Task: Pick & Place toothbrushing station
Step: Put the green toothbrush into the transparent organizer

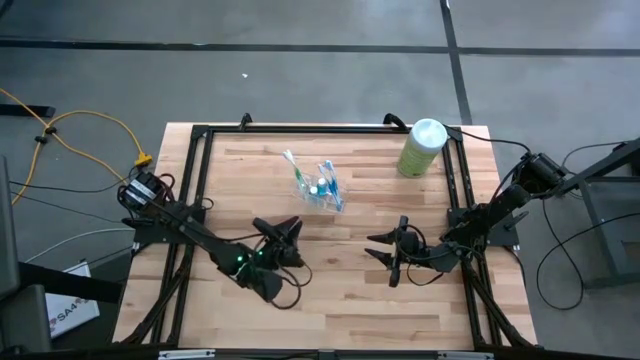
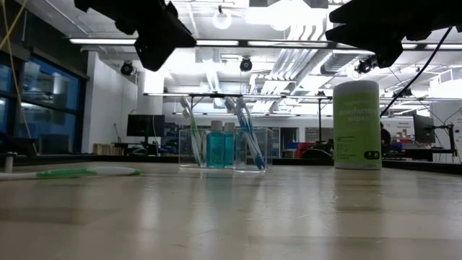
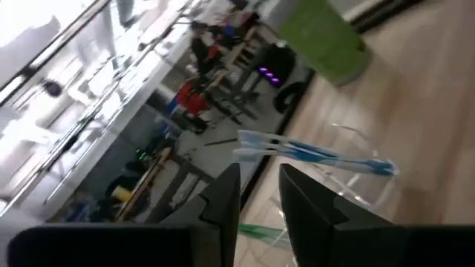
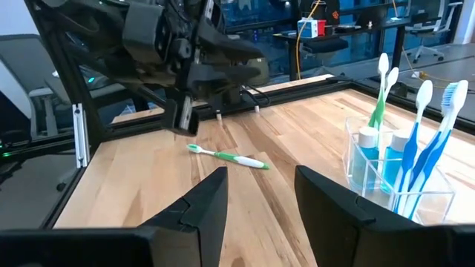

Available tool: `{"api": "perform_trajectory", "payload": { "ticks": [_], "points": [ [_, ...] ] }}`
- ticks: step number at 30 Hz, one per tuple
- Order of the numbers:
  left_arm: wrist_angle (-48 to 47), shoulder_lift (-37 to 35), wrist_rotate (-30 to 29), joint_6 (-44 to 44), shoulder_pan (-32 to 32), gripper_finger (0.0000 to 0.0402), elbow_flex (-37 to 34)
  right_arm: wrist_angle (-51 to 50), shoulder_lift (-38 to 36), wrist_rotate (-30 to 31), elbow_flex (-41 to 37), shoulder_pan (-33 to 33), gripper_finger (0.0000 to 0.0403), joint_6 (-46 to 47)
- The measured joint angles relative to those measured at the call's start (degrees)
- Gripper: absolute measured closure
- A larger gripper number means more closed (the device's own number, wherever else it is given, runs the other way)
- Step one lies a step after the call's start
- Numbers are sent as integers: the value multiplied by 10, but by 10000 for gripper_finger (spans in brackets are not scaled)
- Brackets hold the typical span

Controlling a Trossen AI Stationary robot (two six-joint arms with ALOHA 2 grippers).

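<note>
We are looking across a pale wooden desk [image 1: 330,300] into a big workshop. Long ceiling lights [image 2: 119,41] are shining overhead, dark windows [image 2: 32,97] are lining one wall, and a monitor [image 2: 141,126] is standing behind. A grey floor [image 1: 300,70] is surrounding the desk, with a yellow cable [image 1: 85,125] lying across it.

Cup [image 1: 322,185] mid-table, canister [image 1: 422,148] to its right — brushes [image 2: 247,136] inside cup

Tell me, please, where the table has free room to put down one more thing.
The widest bare wood is the near strip of the table, in front of the left gripper and right gripper. A smaller patch lies between the clear cup and the green canister. It is crowded around the cup, while the loose toothbrush lies away from it, on the left.
</note>
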Motion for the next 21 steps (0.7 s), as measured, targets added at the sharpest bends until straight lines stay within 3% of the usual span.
{"api": "perform_trajectory", "payload": {
  "ticks": [9,15,21],
  "points": [
    [-2,0,-29,-120,-26,315,0,0,0,0,0,0,254,0],
    [-2,0,-30,-273,-49,315,0,-1,0,0,0,0,254,4],
    [-21,0,92,-383,-44,315,0,-1,0,-1,0,0,254,8]
  ]
}}
